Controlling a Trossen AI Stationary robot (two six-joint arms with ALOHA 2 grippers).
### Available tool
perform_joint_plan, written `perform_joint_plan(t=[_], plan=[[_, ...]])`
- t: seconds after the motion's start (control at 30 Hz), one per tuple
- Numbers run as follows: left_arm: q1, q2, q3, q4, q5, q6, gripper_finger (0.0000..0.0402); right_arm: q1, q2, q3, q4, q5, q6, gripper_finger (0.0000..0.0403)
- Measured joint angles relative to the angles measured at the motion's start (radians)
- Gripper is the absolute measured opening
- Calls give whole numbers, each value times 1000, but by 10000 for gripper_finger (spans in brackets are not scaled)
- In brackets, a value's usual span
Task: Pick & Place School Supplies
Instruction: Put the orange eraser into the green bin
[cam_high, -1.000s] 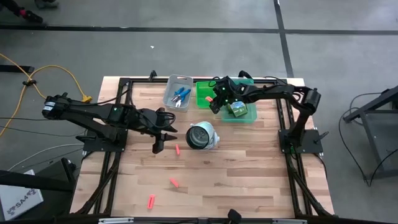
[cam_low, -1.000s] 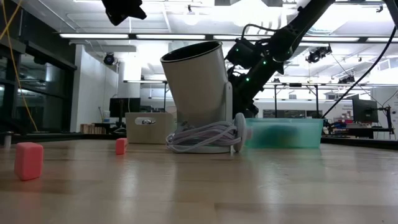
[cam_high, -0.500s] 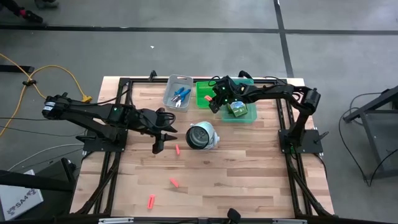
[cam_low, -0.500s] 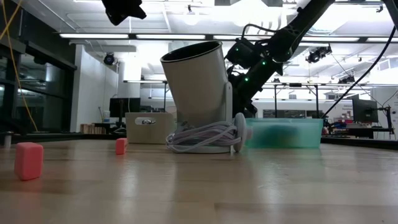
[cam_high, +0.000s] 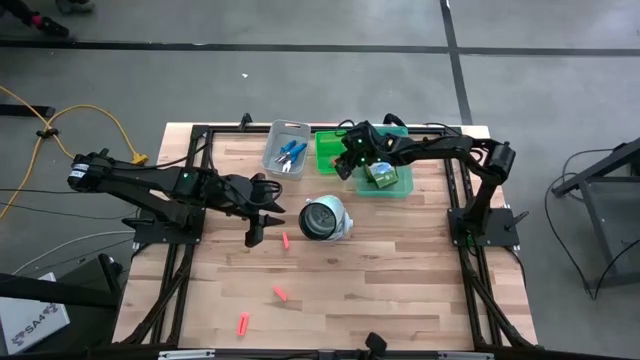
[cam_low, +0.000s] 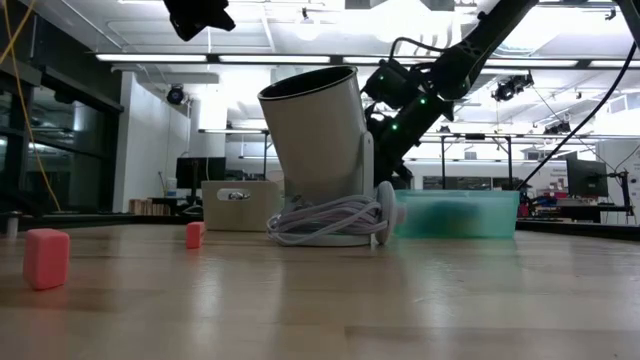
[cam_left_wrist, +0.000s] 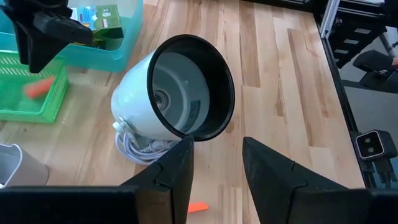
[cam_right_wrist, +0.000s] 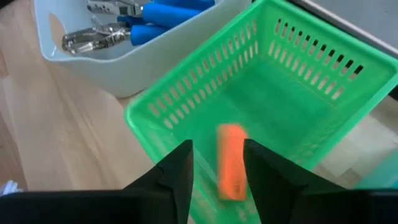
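Observation:
My right gripper (cam_high: 346, 163) hangs open over the green basket (cam_high: 331, 150). A red-pink stub (cam_right_wrist: 231, 162) shows blurred inside the basket, below the fingers and apart from them; it also shows in the left wrist view (cam_left_wrist: 40, 87). Blue-handled pliers (cam_right_wrist: 146, 12) lie in the grey bin (cam_high: 288, 150). A green-and-yellow box lies in the teal bin (cam_high: 395, 188). Three more stubs lie on the table (cam_high: 285, 240), (cam_high: 280, 293), (cam_high: 243, 322). My left gripper (cam_high: 262, 220) is open and empty above the table, left of the round white object (cam_high: 325, 217).
The round white object with a dark face (cam_left_wrist: 180, 93) stands tilted at the table's middle on its coiled white cord (cam_low: 330, 222). The three bins stand in a row at the far edge. Bare wood lies toward the near edge (cam_high: 400, 290).

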Motion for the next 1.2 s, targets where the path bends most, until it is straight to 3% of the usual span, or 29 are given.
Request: perform_joint_plan(t=[0.53,0.83,1.2], plan=[[0,0,0,0,1,0,134,-6,-37,0,127,-3,-19,144],[-23,0,0,-48,1,38,134,20,-227,1,90,-23,-53,146],[-183,5,0,-115,-1,146,134,218,-448,0,-119,-80,-55,146]])
